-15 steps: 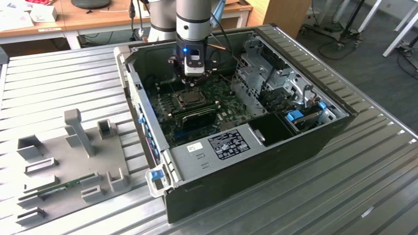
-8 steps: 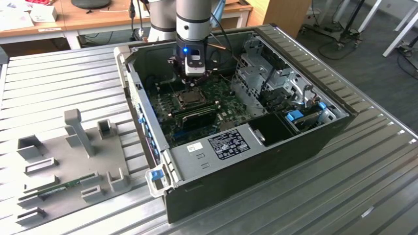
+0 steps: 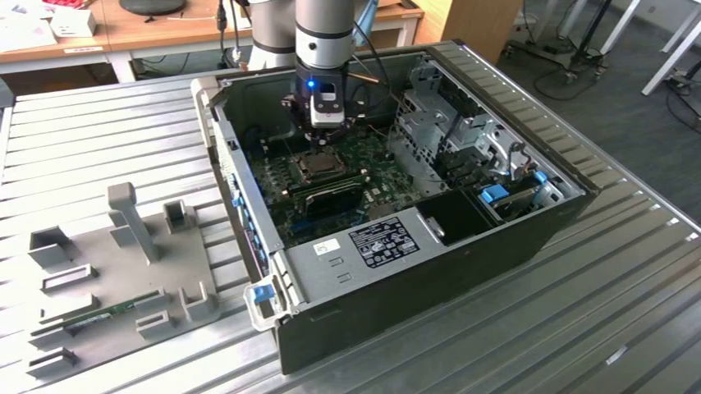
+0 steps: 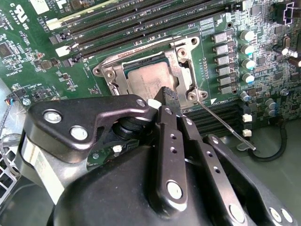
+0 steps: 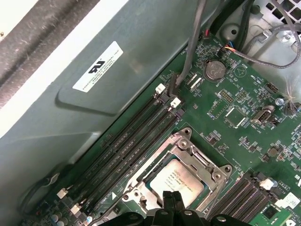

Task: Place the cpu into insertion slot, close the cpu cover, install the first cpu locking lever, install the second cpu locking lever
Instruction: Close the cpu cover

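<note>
Here, the arm reaches down into the open computer case (image 3: 547, 222), and the gripper (image 3: 327, 135) hangs directly above the insertion slot (image 3: 318, 167) on the green circuit board (image 4: 28, 66). In both wrist views the gripper's (image 4: 168, 94) (image 5: 171, 197) two black fingers are pressed together with nothing between them, and their tips sit just over one edge of the slot.

The cpu (image 4: 149, 77) (image 5: 181, 181) lies flat inside the slot with its dull silver top facing up. The cpu cover (image 4: 186, 66) (image 5: 197, 153) is folded down around it, so the chip shows through the frame's square window.

In the second wrist view, a thin metal lever (image 4: 225, 125) juts out at a slant from a corner of the slot, and its hooked end lies well away from the frame. Long black memory slots (image 4: 141, 23) (image 5: 131, 141) run alongside the slot.

In the exterior view, a grey fixture plate (image 3: 121, 271) lies on the ribbed metal table (image 3: 98, 131). It is outside the case and well apart from the slot, toward the exterior view's left
</note>
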Motion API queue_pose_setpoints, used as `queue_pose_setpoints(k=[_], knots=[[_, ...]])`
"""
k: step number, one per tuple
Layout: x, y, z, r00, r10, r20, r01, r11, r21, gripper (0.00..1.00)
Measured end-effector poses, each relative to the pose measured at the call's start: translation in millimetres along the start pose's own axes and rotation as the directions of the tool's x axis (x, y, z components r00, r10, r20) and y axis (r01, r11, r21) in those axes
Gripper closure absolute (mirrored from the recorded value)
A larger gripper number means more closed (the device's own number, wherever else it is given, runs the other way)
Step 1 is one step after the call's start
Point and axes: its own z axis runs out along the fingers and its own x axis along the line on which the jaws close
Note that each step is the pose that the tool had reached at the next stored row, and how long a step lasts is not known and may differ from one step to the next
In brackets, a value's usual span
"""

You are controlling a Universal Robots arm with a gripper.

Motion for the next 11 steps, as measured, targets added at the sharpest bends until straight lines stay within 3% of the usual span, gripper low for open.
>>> queue_pose_setpoints(k=[11], knots=[[0.0, 0.0, -1.2, 1.0, -0.003, -0.0001, 0.003, 1.0, 0.0001, 0.9]])
